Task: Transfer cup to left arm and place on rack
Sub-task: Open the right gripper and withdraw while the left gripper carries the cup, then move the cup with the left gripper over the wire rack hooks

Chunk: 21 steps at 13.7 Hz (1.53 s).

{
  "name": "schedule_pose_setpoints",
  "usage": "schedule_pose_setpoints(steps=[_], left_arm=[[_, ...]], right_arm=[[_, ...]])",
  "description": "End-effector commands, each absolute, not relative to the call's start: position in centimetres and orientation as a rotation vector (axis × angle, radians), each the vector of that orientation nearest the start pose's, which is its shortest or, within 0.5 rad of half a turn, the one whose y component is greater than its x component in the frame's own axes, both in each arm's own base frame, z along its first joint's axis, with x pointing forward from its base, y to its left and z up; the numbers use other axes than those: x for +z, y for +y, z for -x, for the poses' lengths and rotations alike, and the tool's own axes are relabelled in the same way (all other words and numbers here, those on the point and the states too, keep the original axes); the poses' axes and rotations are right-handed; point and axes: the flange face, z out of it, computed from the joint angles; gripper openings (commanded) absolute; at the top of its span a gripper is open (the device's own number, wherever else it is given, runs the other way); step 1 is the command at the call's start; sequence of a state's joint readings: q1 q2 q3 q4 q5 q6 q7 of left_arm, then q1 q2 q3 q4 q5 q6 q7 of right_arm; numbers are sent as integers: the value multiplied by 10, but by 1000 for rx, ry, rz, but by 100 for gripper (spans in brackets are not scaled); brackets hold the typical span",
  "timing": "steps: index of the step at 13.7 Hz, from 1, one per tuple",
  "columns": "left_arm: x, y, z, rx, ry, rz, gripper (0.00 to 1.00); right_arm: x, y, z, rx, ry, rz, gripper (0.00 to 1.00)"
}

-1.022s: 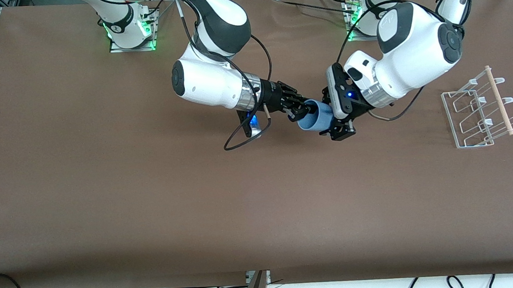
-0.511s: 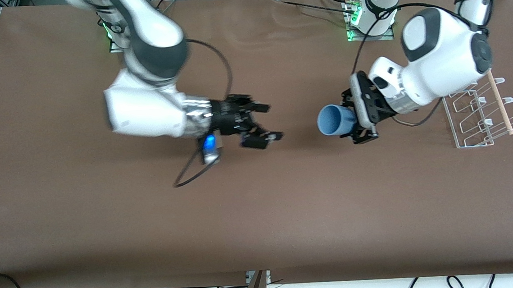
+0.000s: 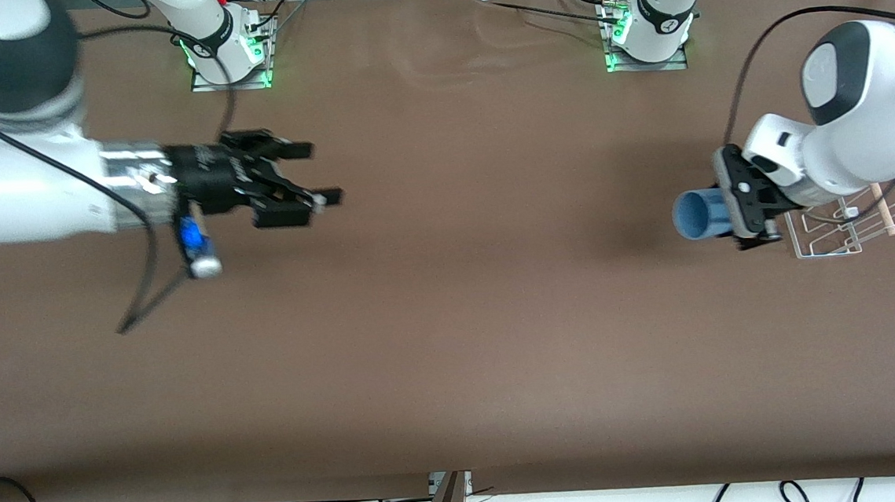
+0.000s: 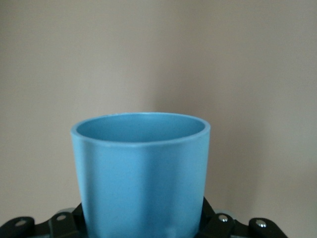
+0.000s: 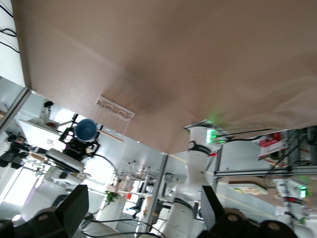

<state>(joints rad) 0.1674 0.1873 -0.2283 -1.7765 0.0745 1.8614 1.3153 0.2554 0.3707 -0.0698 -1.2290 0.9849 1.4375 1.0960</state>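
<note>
The light-blue cup [image 3: 695,215] hangs on its side above the table, its mouth turned toward the right arm's end. My left gripper [image 3: 738,212] is shut on its base, just beside the white wire rack [image 3: 829,246], which the left arm partly covers. In the left wrist view the cup [image 4: 143,173] fills the lower middle, with black fingers [image 4: 220,225] on either side of it. My right gripper [image 3: 321,173] hangs open and holds nothing over the table at the right arm's end. In the right wrist view the right gripper [image 5: 143,208] stands wide, and the cup [image 5: 85,129] and the rack [image 5: 115,108] appear small in the distance.
A thin wooden rod [image 3: 883,213] lies across the rack. The two arm bases [image 3: 227,50] [image 3: 646,28] stand along the table's edge farthest from the front camera. Brown tabletop [image 3: 497,279] stretches between the two grippers.
The right gripper opened, let go of the cup and drew back toward its own end. The left arm carried the cup away to beside the rack.
</note>
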Motion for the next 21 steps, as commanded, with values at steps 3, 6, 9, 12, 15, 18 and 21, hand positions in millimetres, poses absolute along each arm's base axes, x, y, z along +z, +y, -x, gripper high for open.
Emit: schedule_pose_setpoints(steps=[3,6,9,12,15,18,21], left_arm=[[453,25,-590,717,1718,2108,0],[427,71,-574,992,1620,1891,0],[403,100,-543,1171,1587,1726,0],[353,107,-512,1362,1601,1407,0],[321,107,-488,1415,1598,1278,0],[316,100,-458,1414,1572,1270,0],[298,96,-442,1425,1563,1176,0]], right_arm=[[628,133,-567,707,847,2236,100],[621,99,-548,513,681,2518,100],[608,71,-550,350,398,2795,100],[577,58,-559,184,46,3025,100],[559,72,-559,64,-134,3131,100],[556,85,-565,22,-155,3153,100],[563,93,-568,-6,-185,3180,100]])
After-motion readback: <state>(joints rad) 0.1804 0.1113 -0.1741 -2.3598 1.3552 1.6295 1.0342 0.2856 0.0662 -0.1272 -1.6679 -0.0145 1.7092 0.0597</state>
